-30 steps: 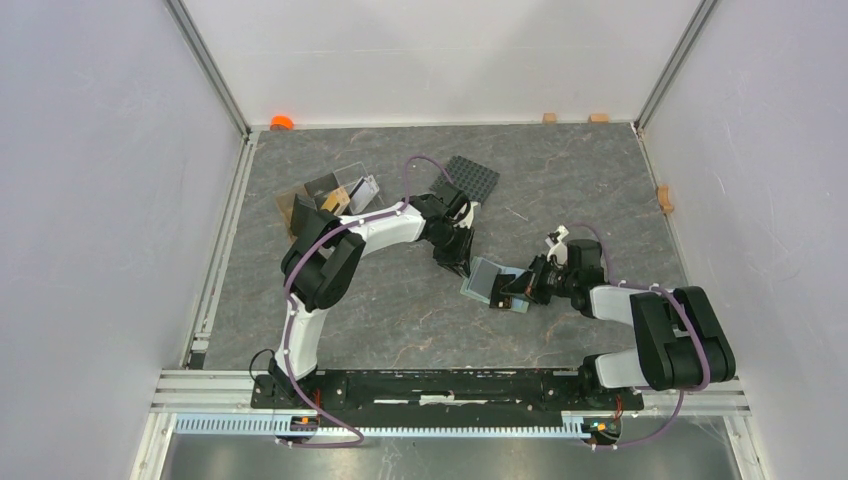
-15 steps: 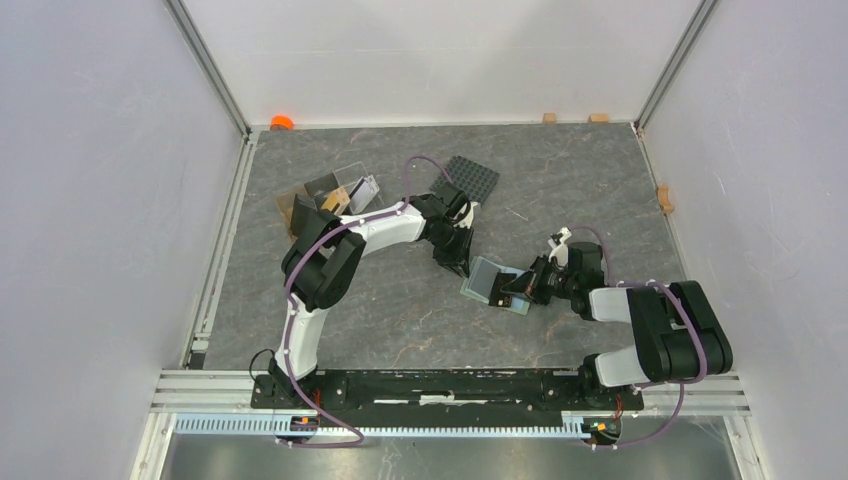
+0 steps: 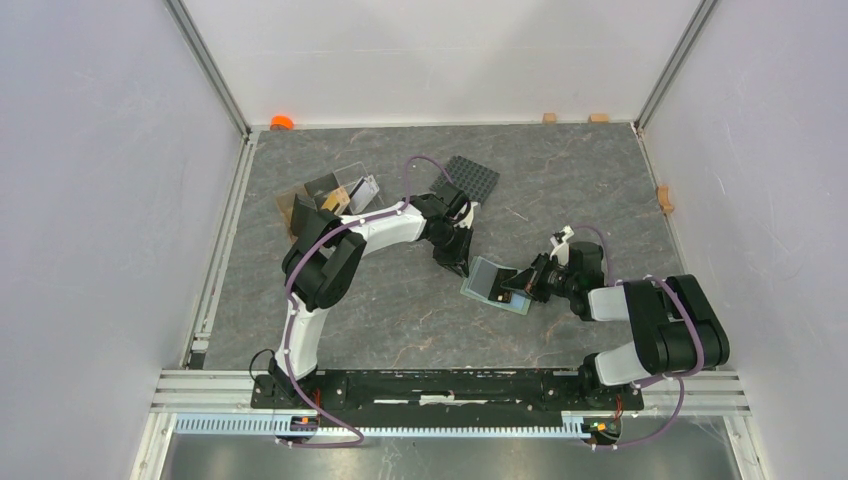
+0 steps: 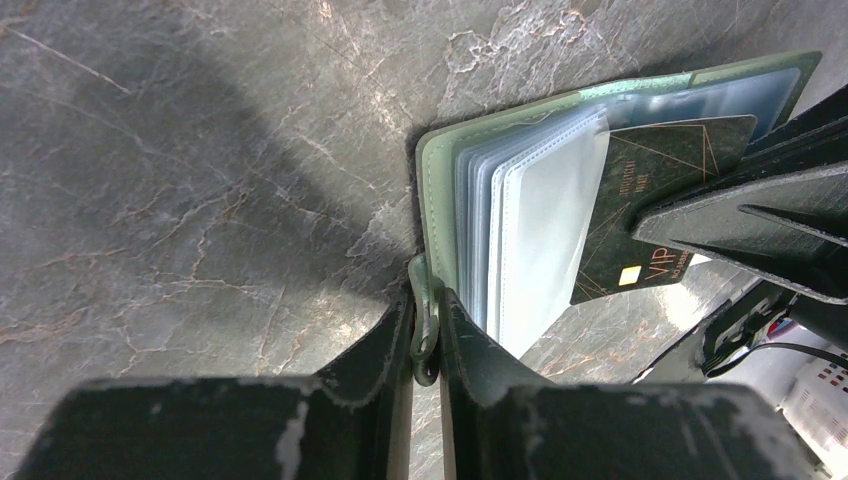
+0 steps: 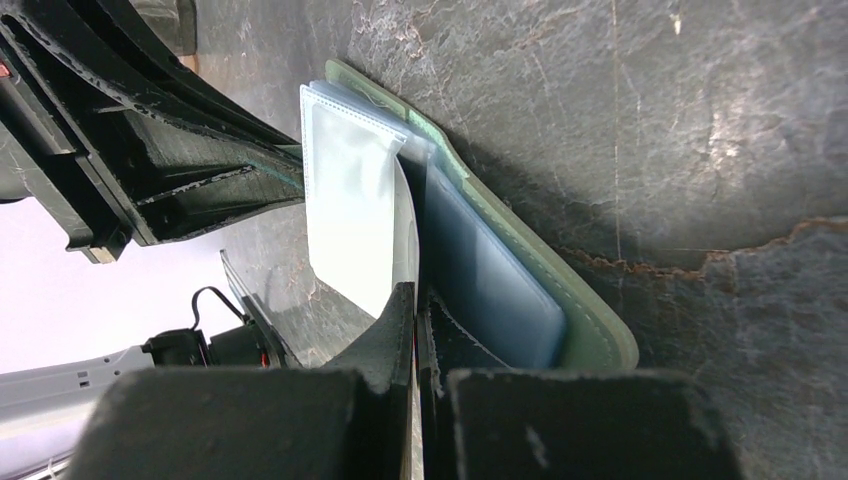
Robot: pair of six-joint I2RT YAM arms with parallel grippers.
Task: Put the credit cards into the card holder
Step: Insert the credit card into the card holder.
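The right gripper (image 5: pixel 415 297), clamped on 1 black gold-lined plastic credit card (image 4: pixel 660 222), holds it over the open sage-green folding card holder (image 4: pixel 436 180). Beyond the holder, the left gripper (image 4: pixel 427 322) pinches its green tab (image 4: pixel 424 350). Risk: the card misses a clear sleeve (image 4: pixel 540 235), buckling pages.

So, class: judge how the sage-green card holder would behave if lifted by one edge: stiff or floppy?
Probably floppy: its clear sleeves fan loose from the card holder cover. Likely light, being thin; may slide on the smooth table.
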